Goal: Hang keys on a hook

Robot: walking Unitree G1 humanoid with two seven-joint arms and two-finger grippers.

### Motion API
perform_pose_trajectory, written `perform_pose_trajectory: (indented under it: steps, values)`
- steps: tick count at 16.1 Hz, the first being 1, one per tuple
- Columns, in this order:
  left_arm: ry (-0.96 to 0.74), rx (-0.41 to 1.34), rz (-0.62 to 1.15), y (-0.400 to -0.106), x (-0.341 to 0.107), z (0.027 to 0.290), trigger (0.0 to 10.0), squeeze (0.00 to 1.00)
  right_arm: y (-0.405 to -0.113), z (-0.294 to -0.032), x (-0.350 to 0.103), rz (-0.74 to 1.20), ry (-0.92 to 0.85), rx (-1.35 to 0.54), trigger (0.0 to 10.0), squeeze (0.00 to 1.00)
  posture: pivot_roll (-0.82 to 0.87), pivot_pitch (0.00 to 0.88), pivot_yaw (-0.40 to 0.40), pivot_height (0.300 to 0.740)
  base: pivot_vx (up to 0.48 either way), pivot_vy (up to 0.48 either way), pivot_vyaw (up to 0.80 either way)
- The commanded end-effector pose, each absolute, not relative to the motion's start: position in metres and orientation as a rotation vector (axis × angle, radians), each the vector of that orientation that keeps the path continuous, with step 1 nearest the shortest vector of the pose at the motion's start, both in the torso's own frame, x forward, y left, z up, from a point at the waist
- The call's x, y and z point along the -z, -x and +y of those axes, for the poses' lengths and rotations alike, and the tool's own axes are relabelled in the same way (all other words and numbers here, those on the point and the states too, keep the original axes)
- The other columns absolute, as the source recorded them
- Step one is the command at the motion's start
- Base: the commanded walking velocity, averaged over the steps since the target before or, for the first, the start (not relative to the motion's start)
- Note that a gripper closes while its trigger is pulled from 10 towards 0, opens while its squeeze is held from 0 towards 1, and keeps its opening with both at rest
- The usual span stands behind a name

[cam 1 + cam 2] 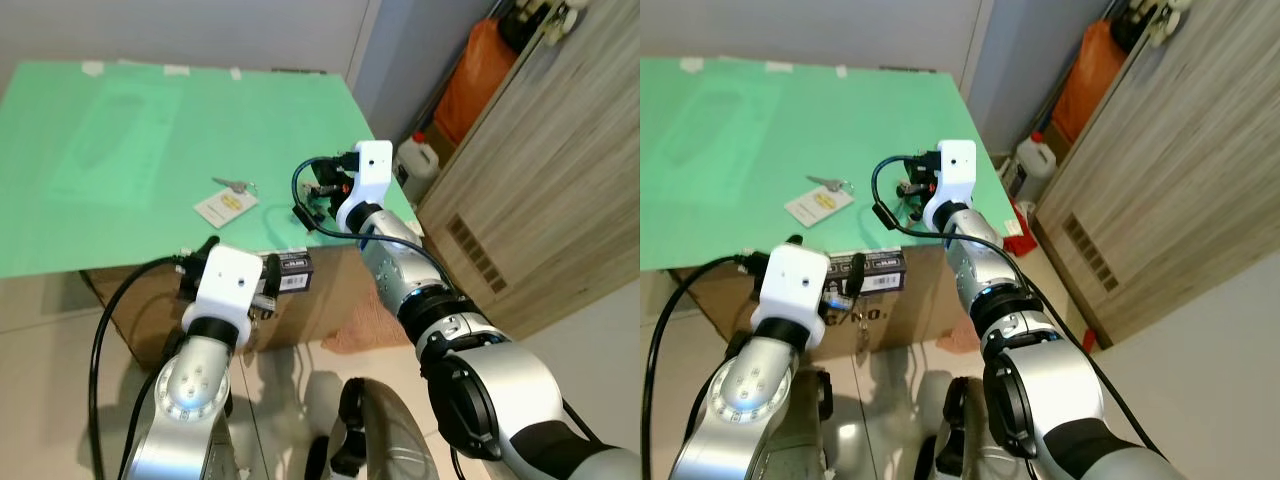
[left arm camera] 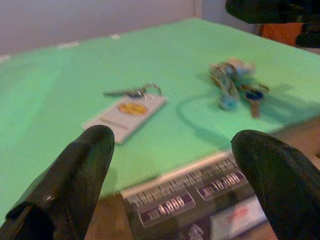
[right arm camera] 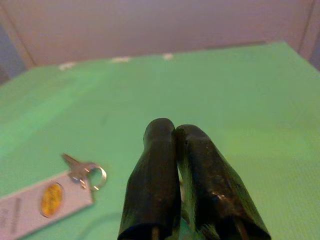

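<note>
Green matting point(image 1: 120, 130) covers the table; on it a tagged key point(image 1: 226, 202) lies, with a key bunch point(image 2: 231, 86) just beside. Right gripper point(image 3: 186, 187), fingers pressed together, hovers over the bunch; left gripper point(image 2: 175, 185) waits wide open at the table's edge. Pickup seems the step in hand: next the right fingers must part and close on the keys.

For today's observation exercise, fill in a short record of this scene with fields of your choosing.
surface: green table
tagged key: key on white tag, lying flat
key bunch: colourful keys, near table's edge
right gripper: fingers shut, over the table by the bunch
left gripper: open, low at table's front edge
hook: not visible
</note>
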State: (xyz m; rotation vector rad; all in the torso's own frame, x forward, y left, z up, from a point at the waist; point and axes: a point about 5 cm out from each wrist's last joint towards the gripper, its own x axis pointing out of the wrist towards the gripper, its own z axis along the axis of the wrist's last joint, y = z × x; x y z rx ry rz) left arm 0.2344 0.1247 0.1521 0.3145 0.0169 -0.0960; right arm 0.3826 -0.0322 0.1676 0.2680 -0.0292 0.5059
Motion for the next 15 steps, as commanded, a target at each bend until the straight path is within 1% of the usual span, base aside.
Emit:
perform_pose_trajectory:
  steps: [1,3,4,5,8,12,15]
  values:
    - [-0.291,0.11,0.01,-0.237,-0.151,0.12,10.0,0.0,-0.387,-0.04,-0.179,-0.067,-0.254,-0.499,0.0,0.0,0.27,0.007,-0.194,0.601,0.0,0.0,0.0]
    - [-0.287,0.117,-0.001,-0.246,-0.15,0.116,10.0,0.0,-0.391,-0.051,-0.183,-0.076,-0.232,-0.482,0.0,0.0,0.24,0.0,-0.18,0.601,0.0,0.0,0.0]
    - [-0.287,0.117,-0.001,-0.247,-0.15,0.116,10.0,0.0,-0.391,-0.052,-0.178,-0.048,-0.212,-0.463,2.7,0.0,0.24,0.0,-0.18,0.601,0.0,0.0,0.0]
    - [-0.289,0.125,-0.003,-0.248,-0.15,0.115,10.0,0.0,-0.388,-0.048,-0.169,-0.023,-0.209,-0.469,10.0,1.0,0.24,0.0,-0.172,0.601,0.0,0.0,0.0]
    - [-0.297,0.151,-0.005,-0.245,-0.149,0.114,10.0,0.0,-0.379,-0.037,-0.151,0.02,-0.188,-0.471,10.0,1.0,0.25,0.015,-0.155,0.601,0.0,0.0,0.0]
    - [-0.31,0.138,0.012,-0.239,-0.148,0.124,10.0,0.0,-0.376,-0.037,-0.144,0.044,-0.189,-0.459,10.0,1.0,0.28,0.051,-0.154,0.601,0.0,0.0,0.0]
    - [-0.314,0.125,0.016,-0.237,-0.148,0.127,10.0,0.0,-0.374,-0.034,-0.14,0.05,-0.193,-0.468,10.0,1.0,0.29,0.057,-0.165,0.601,0.0,0.0,0.0]
